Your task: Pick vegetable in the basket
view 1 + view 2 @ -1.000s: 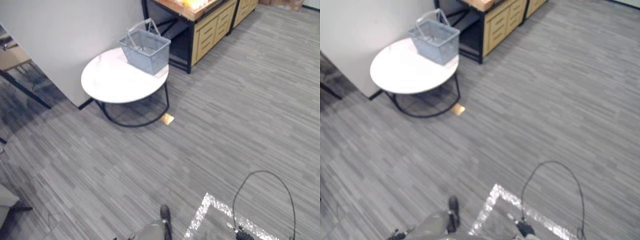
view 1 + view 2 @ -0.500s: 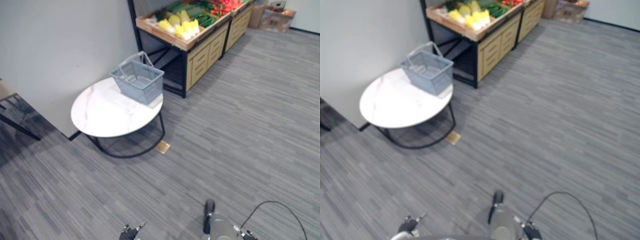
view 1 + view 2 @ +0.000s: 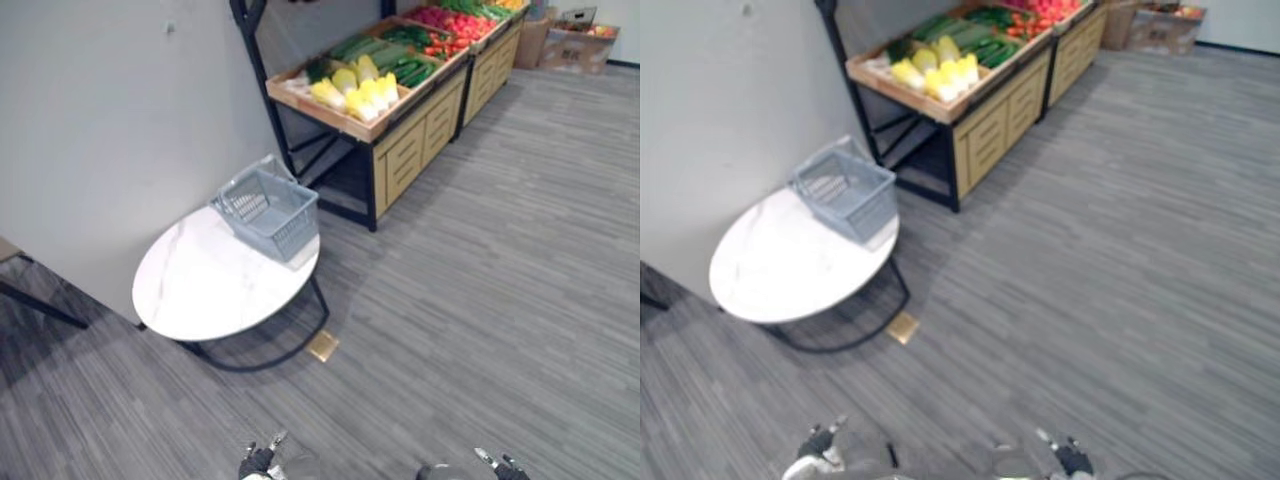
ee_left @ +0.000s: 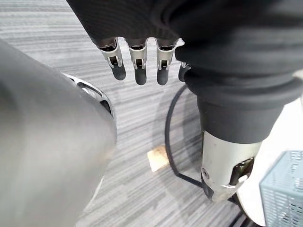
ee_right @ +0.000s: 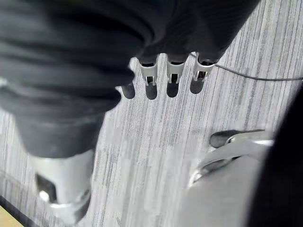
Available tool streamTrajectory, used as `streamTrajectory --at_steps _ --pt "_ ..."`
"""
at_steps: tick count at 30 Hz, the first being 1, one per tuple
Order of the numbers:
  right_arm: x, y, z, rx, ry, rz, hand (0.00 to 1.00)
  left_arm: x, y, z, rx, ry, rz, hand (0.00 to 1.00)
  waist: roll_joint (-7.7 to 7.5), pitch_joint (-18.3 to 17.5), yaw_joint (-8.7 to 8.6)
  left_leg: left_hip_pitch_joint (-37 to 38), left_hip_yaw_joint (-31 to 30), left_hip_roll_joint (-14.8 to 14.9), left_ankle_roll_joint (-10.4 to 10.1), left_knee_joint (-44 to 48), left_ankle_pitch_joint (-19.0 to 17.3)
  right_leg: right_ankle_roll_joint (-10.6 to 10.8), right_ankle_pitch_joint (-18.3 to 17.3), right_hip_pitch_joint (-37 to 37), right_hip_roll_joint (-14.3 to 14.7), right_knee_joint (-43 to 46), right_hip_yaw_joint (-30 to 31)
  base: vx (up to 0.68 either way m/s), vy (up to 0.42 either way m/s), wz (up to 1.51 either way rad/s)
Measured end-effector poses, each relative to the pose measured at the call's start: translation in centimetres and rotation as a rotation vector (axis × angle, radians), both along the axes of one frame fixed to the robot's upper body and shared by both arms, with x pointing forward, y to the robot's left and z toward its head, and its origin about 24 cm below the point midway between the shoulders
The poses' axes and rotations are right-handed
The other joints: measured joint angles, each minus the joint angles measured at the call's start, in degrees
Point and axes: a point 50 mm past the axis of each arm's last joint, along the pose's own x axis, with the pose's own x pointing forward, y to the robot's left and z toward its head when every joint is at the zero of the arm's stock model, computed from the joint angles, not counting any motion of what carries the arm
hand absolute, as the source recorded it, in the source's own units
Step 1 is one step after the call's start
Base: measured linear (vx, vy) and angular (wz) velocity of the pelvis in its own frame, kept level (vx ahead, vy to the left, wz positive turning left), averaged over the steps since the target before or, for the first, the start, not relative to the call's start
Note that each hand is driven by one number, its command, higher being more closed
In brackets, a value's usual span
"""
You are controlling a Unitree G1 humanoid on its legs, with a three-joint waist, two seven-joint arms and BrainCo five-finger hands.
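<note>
Left hand (image 4: 213, 56) fingers (image 4: 137, 59) hang straight and relaxed, dark tips down, nothing between them and the thumb (image 4: 222, 172); hand is loose and empty over the grey striped floor (image 4: 142, 123). Right hand (image 5: 71, 56) is the same: fingers (image 5: 173, 73) straight in a row, released, thumb (image 5: 61, 189) apart, holding nothing, floor below. In the head views both hands show just at the bottom edge, left (image 3: 258, 462) and right (image 3: 500, 466), well apart from the table and the stand. A small tan square (image 3: 323, 346) lies on the floor just beside the table's dark ring base, on the robot's side; the left wrist view has it too, past the fingertips. The round white table (image 3: 190, 295) stands against the grey wall (image 3: 110, 130). The grey wire basket (image 3: 266, 211) sits at the table's far edge, the side nearest the stand, upright, with a corner of it visible in the left wrist view. The wooden stand (image 3: 412, 150) with drawer fronts is just past the table along the wall, with a tray on top. Yellow vegetables (image 3: 362, 94) lie at the tray's near end by its front edge, green vegetables (image 3: 398, 55) lie behind them toward the middle, and red vegetables (image 3: 452, 20) lie further along. All the vegetables are on the stand, apart from the basket and far from both hands. Cardboard boxes (image 3: 575, 45) sit on the floor at the stand's far end.
</note>
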Motion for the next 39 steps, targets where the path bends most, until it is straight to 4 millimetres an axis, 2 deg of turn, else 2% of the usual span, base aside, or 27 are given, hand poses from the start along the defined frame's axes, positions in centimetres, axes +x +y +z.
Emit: streamTrajectory --at_steps 1,3,4,5,6,7,9,10,12,14,15,16,17,18,19,20,21,23,25,26,27,28,30,31,34,37,39 --pt "0.0 -0.1 0.0 -0.002 -0.001 -0.002 0.0 0.1 0.0 0.0 0.004 0.0 -0.011 0.0 -0.12 0.0 -0.02 0.1 0.0 -1.7 0.2 -6.0 0.2 0.8 0.0 0.7 -0.6 -0.5 0.0 0.32 0.152 -0.11" --pt "0.0 0.1 0.0 -0.003 -0.002 0.001 0.0 0.1 -0.3 0.0 0.006 -0.002 -0.014 0.0 0.04 -0.1 -0.01 1.0 -0.4 -6.5 2.2 -31.0 5.6 3.5 -1.3 3.5 -1.9 -2.5 0.1 0.36 0.231 -0.07" --pt "-0.1 0.3 0.0 0.0 0.0 0.008 0.0 0.0 -0.3 0.0 0.003 -0.003 -0.004 0.0 0.08 -0.1 0.11 0.7 -0.4 -6.6 2.5 -34.0 6.1 4.3 -1.8 4.1 -2.1 -2.6 0.1 0.38 0.301 -0.06" --pt "-0.3 0.5 0.0 -0.004 -0.001 0.027 0.0 -0.2 -0.2 0.0 0.001 -0.005 0.017 0.0 0.14 -0.2 0.2 -0.5 -0.2 -5.8 3.4 -35.6 6.5 5.9 -3.2 5.2 -2.3 -2.4 0.2 0.51 0.366 -0.08" --pt "-0.6 1.1 -0.2 0.003 0.006 0.046 0.0 -0.2 0.0 0.1 0.008 -0.017 0.034 0.0 -0.42 -1.2 1.07 -1.0 2.4 -6.1 5.1 -32.4 9.9 6.8 -4.7 6.5 -3.7 -2.3 0.5 0.53 0.343 -0.07" --pt "-0.9 1.5 -0.3 0.01 0.014 0.052 0.0 -0.4 0.5 0.2 0.021 -0.017 0.047 0.0 -2.15 -2.2 1.26 -1.3 4.7 -6.5 5.5 -30.5 10.1 6.0 -4.9 6.9 -4.9 -2.6 1.4 0.47 0.251 -0.06" --pt "-0.8 2.0 -0.4 0.023 0.012 0.055 0.0 -0.5 1.1 0.3 0.039 -0.015 0.052 0.0 -3.69 -3.2 1.46 -2.1 5.7 -8.0 8.0 -28.3 7.5 4.1 -3.1 6.5 -6.5 -2.5 4.2 0.44 0.222 0.03" --pt "-0.5 2.3 -0.4 0.033 0.006 0.059 0.0 -0.6 1.3 0.3 0.044 -0.009 0.051 0.0 -4.42 -3.8 1.48 -1.8 5.4 -9.3 8.3 -27.4 6.0 4.2 -0.5 6.2 -7.5 -2.0 6.4 0.47 0.28 0.13" --pt "-0.3 2.9 -0.5 0.051 0.006 0.071 0.0 -0.9 1.6 0.2 0.055 0.006 0.041 0.0 -5.83 -5.3 1.38 -1.1 5.9 -11.1 10.6 -26.0 4.3 4.6 1.2 6.0 -9.4 0.2 8.6 0.5 0.247 0.16" --pt "-0.2 3.2 -0.6 0.063 0.009 0.081 0.0 -1.1 1.8 0.1 0.069 0.033 -0.012 0.0 -5.68 -6.9 1.35 0.5 5.5 -12.0 11.1 -25.9 2.0 5.2 4.7 2.7 -9.8 8.6 10.4 0.47 0.199 0.07" --pt "-0.1 3.1 -0.6 0.062 0.004 0.079 0.0 -1.1 1.7 0.1 0.071 0.043 -0.031 0.0 -5.34 -6.8 1.27 3.6 4.6 -12.6 10.6 -27.4 0.6 8.7 8.2 -1.4 -10.1 19.5 12.6 0.27 0.136 0.03" --pt "-0.1 3.0 -0.5 0.06 0.004 0.079 0.0 -1.2 1.6 0.0 0.071 0.049 -0.048 0.0 -5.59 -6.7 1.11 5.6 4.4 -12.8 10.2 -28.6 0.2 9.8 10.9 -3.7 -10.4 25.7 14.2 0.31 0.144 0.17" --pt "-0.1 2.8 -0.5 0.052 0.007 0.085 0.0 -1.2 1.8 0.0 0.087 0.061 -0.094 0.0 -5.7 -6.3 0.39 9.3 4.2 -13.5 10.4 -29.9 -1.0 12.0 15.1 -8.2 -10.3 38.6 16.8 0.31 0.083 0.28" --pt "-0.5 2.6 -0.6 0.048 0.019 0.084 0.0 -1.2 1.8 0.0 0.097 0.068 -0.139 0.0 -5.98 -6.1 -0.12 12.8 3.5 -13.7 10.5 -30.0 -2.3 11.7 14.7 -12.6 -10.1 49.7 17.1 0.32 0.069 0.29" --pt "-0.7 2.4 -0.6 0.044 0.024 0.086 0.0 -1.2 1.6 0.0 0.098 0.074 -0.161 0.0 -5.84 -6.1 -0.47 14.4 3.1 -13.8 10.5 -30.4 -2.7 10.4 13.9 -14.4 -9.9 53.3 16.4 0.32 0.046 0.32" --pt "-0.8 2.3 -0.6 0.04 0.027 0.089 0.0 -1.2 1.2 -0.2 0.096 0.092 -0.209 0.0 -5.28 -5.9 -0.67 17.5 2.5 -13.9 10.4 -31.7 -3.1 9.7 9.3 -18.1 -9.6 57.8 13.9 0.33 0.034 0.35" --pt "-1.0 2.1 -0.6 0.035 0.032 0.082 0.0 -1.2 0.9 -0.2 0.096 0.099 -0.236 0.0 -4.7 -5.9 -0.91 19.6 1.7 -13.9 10.3 -32.9 -3.0 7.0 4.9 -21.2 -9.2 57.1 11.0 0.32 0.02 0.41" --pt "-1.2 2.1 -0.6 0.035 0.035 0.074 0.0 -0.9 0.6 -0.3 0.09 0.096 -0.236 0.0 -4.16 -5.6 -1.9 20.7 -0.9 -13.6 10.3 -33.6 -3.0 4.0 1.5 -23.7 -8.8 48.0 6.3 0.31 -0.075 0.74" --pt "-1.3 2.1 -0.6 0.036 0.035 0.057 0.0 -0.9 0.4 -0.3 0.078 0.088 -0.206 0.0 -3.52 -5.2 -2.11 21.4 -3.9 -13.1 10.0 -34.5 -3.0 3.6 1.3 -23.3 -7.1 32.3 5.9 0.29 -0.191 0.94" --pt "-1.3 2.0 -0.6 0.034 0.034 0.051 0.0 -0.8 0.3 -0.2 0.076 0.079 -0.182 0.0 -3.4 -5.2 -2.1 21.4 -6.0 -13.0 8.5 -35.1 -3.1 4.4 2.4 -22.1 -6.3 20.5 7.7 0.28 -0.295 1.01" --pt "-1.4 2.1 -0.6 0.035 0.037 0.049 0.0 -0.8 0.6 -0.2 0.079 0.074 -0.156 0.0 -4.04 -5.0 -1.95 21.4 -8.6 -13.3 6.4 -35.6 -3.5 5.1 5.5 -20.5 -6.0 10.6 11.8 0.35 -0.413 1.03" --pt "-1.4 2.1 -0.6 0.034 0.037 0.051 0.0 -0.8 0.6 -0.2 0.076 0.076 -0.139 0.0 -4.33 -4.9 -1.82 21.6 -9.6 -13.0 5.5 -35.4 -3.9 6.9 8.7 -19.7 -5.4 9.8 12.6 0.29 -0.369 0.7" --pt "-1.2 0.3 -0.2 -0.017 0.033 0.055 0.0 -1.6 -1.0 -0.5 0.017 0.077 -0.047 0.0 -0.18 -4.2 0.1 22.1 -10.3 -9.2 3.4 -36.0 -3.9 5.4 5.9 -18.4 -2.6 10.5 9.1 0.27 -0.324 0.43" --pt "-1.0 0.3 -0.2 -0.02 0.03 0.057 0.0 -1.7 -1.1 -0.6 0.013 0.078 -0.036 0.0 0.1 -4.3 -0.06 22.2 -10.5 -8.8 2.7 -36.3 -3.3 4.9 5.1 -18.4 -2.5 11.4 8.2 0.27 -0.327 0.68" --pt "-1.0 0.5 -0.2 -0.014 0.03 0.066 0.0 -2.2 -0.7 -0.6 0.012 0.087 -0.009 0.0 -0.55 -4.4 -0.05 23.0 -11.6 -6.7 0.6 -38.8 1.1 3.6 1.4 -16.1 -1.9 12.5 3.0 0.15 -0.244 0.73" --pt "-0.6 0.9 -0.2 -0.003 0.019 0.069 0.0 -2.6 -0.2 -0.6 0.005 0.088 0.043 0.0 -1.21 -4.3 0.35 21.1 -11.4 -5.5 0.9 -36.1 3.0 3.0 1.0 -12.6 -1.4 9.0 -0.6 0.09 -0.171 0.52" --pt "-0.8 1.0 -0.3 0.007 0.019 0.059 0.0 -2.3 0.1 -0.5 0.012 0.072 0.037 0.0 -1.91 -4.1 -0.1 18.3 -9.1 -4.9 1.1 -32.2 3.8 2.8 1.2 -10.1 -2.7 7.2 -4.2 0.06 -0.07 0.85"
